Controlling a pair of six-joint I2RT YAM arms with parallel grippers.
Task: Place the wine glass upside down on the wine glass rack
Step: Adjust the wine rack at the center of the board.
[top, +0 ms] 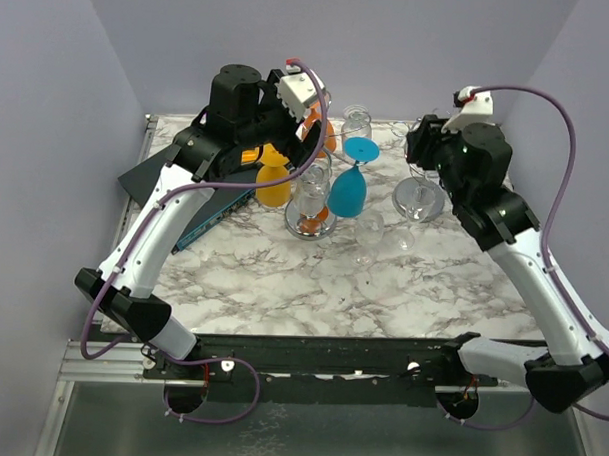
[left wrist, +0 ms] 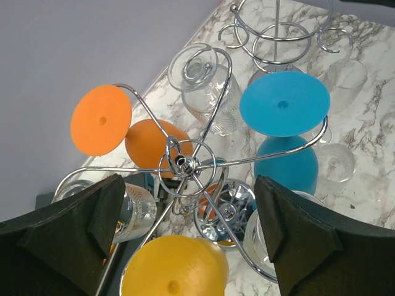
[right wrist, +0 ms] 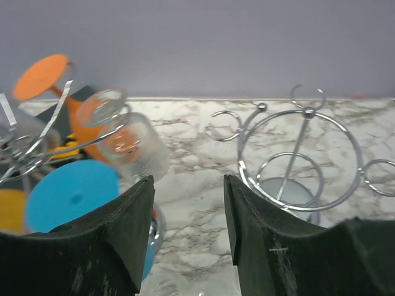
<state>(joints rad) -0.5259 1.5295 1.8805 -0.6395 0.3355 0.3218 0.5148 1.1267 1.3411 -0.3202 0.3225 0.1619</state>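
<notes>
The blue wine glass (left wrist: pixel 285 105) hangs bowl-down by its foot on the wine glass rack (left wrist: pixel 182 161), which stands a little left of the middle of the counter (top: pixel 282 287), toward its far edge, with an orange glass (left wrist: pixel 100 119) and a yellow glass (left wrist: pixel 173 268) also on it. The left end effector (left wrist: pixel 190 191) hovers over the rack's hub, fingers spread wide and empty. The right end effector (right wrist: pixel 188 185) is partly spread with nothing between its fingers, facing a second wire rack (right wrist: pixel 289 188) near the far right corner.
</notes>
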